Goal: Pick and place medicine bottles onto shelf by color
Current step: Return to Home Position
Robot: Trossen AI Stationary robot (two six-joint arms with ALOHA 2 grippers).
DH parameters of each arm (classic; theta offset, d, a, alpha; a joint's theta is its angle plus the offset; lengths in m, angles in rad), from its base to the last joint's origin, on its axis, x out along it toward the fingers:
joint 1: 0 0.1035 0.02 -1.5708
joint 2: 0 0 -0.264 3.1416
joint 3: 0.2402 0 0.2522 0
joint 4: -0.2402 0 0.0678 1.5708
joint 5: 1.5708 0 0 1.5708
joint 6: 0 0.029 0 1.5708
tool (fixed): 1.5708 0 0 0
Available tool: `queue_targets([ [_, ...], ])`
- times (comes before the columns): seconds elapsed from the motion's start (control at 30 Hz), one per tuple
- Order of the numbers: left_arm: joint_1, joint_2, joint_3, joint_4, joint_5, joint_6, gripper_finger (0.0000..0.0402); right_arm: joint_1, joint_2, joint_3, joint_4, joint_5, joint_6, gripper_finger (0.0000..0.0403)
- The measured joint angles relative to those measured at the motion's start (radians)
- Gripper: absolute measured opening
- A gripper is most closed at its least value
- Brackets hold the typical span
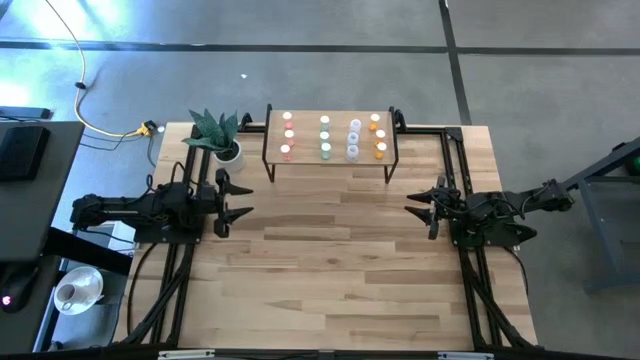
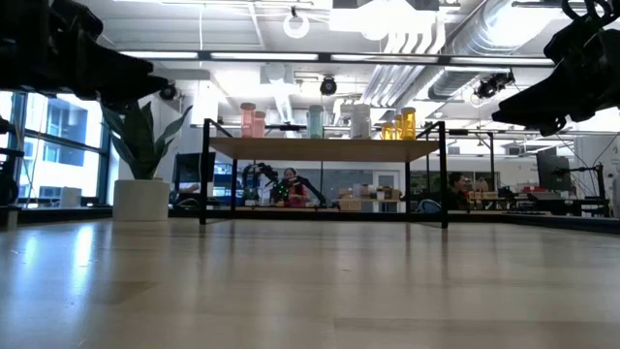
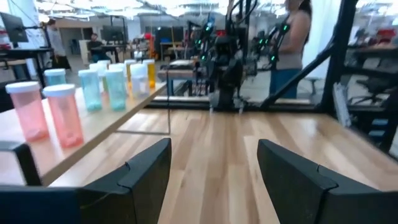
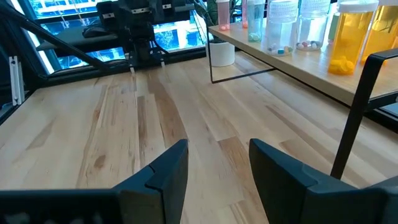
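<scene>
The shelf (image 1: 330, 160), a light-wood board on thin black legs, stands at the table's far middle. On it the medicine bottles stand upright on their bases in four columns: pink (image 1: 288, 135), green (image 1: 325, 137), clear-white (image 1: 353, 139) and orange (image 1: 378, 137). They also show in the low view (image 2: 325, 121), the left wrist view (image 3: 62, 112) and the right wrist view (image 4: 345, 40). My left gripper (image 1: 240, 198) is open and empty at the table's left side. My right gripper (image 1: 418, 207) is open and empty at the table's right side.
A potted green plant (image 1: 220, 135) stands at the table's far left, beside the shelf. Bare wooden tabletop (image 1: 330, 260) lies between the arms and toward the near edge. People show in the room beyond the table.
</scene>
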Motion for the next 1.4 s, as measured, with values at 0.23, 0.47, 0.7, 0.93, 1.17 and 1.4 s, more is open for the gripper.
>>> queue_targets([
  [0.23, 0.0, -0.01, 0.0, -0.041, -0.024, 0.027, 0.0229, 0.0, 0.0, 0.0, 0.0, 0.0, 0.0, 0.0161],
  [0.47, 0.0, 0.004, 0.0, -0.04, -0.025, -0.059, 0.0229, 0.0, 0.0, 0.0, 0.0, 0.0, 0.0, 0.0161],
  [0.7, 0.0, 0.005, 0.0, -0.04, -0.025, -0.059, 0.0229, 0.0, 0.0, 0.0, 0.0, 0.0, 0.0, 0.0161],
  [0.93, 0.0, 0.005, 0.0, -0.04, -0.025, -0.059, 0.0229, 0.0, 0.0, 0.0, 0.0, 0.0, 0.0, 0.0161],
  [1.17, 0.0, 0.005, 0.0, -0.04, -0.025, -0.059, 0.0229, 0.0, 0.0, 0.0, 0.0, 0.0, 0.0, 0.0161],
  [1.4, 0.0, 0.005, 0.0, -0.04, -0.025, -0.059, 0.0229, 0.0, 0.0, 0.0, 0.0, 0.0, 0.0, 0.0161],
])
